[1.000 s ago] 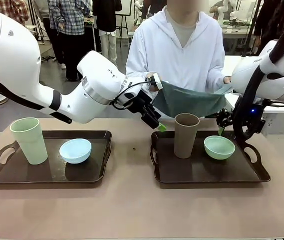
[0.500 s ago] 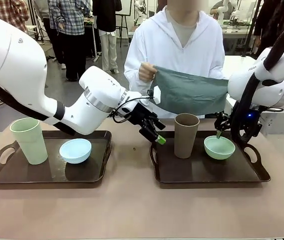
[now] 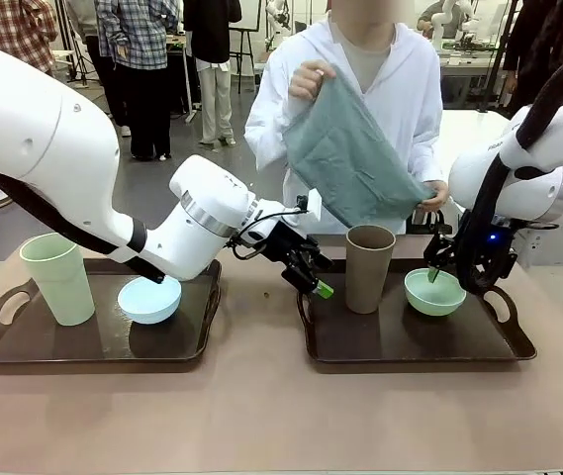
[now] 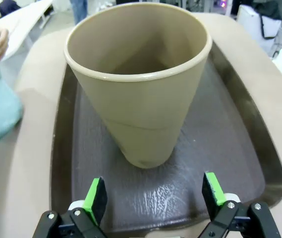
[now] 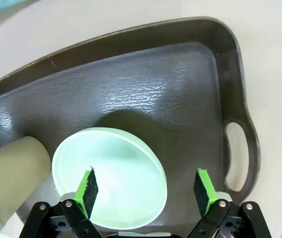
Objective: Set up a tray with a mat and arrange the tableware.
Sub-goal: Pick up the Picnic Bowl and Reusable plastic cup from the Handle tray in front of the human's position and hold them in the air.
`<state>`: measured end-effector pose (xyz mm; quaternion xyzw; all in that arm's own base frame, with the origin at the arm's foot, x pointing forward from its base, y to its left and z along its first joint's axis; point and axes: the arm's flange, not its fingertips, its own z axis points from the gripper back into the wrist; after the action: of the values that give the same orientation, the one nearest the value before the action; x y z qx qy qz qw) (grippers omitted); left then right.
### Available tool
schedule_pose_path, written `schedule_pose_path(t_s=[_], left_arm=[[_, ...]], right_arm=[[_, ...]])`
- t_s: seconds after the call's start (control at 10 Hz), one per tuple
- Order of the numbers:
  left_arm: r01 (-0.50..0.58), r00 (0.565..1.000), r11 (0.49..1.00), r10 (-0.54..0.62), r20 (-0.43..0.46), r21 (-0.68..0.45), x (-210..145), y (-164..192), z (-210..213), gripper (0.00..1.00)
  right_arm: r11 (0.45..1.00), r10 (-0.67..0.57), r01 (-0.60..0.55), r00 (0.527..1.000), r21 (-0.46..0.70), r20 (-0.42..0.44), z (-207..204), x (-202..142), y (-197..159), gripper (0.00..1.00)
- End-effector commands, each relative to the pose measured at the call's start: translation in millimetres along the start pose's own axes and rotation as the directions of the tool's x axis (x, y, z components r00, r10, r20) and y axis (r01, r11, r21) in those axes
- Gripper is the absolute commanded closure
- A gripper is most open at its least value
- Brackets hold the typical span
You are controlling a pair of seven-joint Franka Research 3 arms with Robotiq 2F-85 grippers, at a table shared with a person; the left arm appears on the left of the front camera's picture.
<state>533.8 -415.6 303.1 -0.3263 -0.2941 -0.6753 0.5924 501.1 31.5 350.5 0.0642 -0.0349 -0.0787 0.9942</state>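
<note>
Two dark trays sit side by side on my table. The left tray (image 3: 93, 341) holds a pale green tumbler (image 3: 58, 277) and a light blue bowl (image 3: 149, 299). The right tray (image 3: 410, 341) holds a brown tumbler (image 3: 370, 267) and, just beside it, a mint green bowl (image 3: 434, 292). Across the table a person lifts a grey-green mat (image 3: 350, 163) with both hands. My left gripper (image 4: 154, 191) faces the brown tumbler, jaws spread wide and empty. My right gripper (image 5: 143, 186) hangs over the mint bowl, also spread and empty, one pad above the bowl's inside and the other beyond its rim. I judge the step to be lifting both pieces off so the mat can go down. I would centre the tapered tumbler between the pads, close below its widest part, and pinch the bowl's wall squarely. No brand or label is readable; print on the right arm is too small.
</note>
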Motion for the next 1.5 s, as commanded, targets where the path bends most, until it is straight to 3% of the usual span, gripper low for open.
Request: schedule_pose_path(t_s=[0.0,1.3,1.4], left_arm=[[-0.006,1.0,1.0,0.006,-0.006,0.002,7.6,9.3,-11.0,0.0],[0.009,1.0,1.0,-0.008,0.021,-0.029,34.6,22.3,-61.2,0.0],[0.02,0.999,0.999,-0.019,0.035,-0.025,33.8,21.7,-62.1,0.15]], right_arm=[[0.998,0.059,-0.059,0.998,-0.011,0.008,-10.7,-1.4,-1.3,0.0],[0.991,0.131,-0.131,0.991,0.01,0.005,-12.7,-20.0,-12.6,0.0],[0.987,0.161,-0.161,0.987,0.019,0.0,-12.3,-21.1,-14.2,0.0]])
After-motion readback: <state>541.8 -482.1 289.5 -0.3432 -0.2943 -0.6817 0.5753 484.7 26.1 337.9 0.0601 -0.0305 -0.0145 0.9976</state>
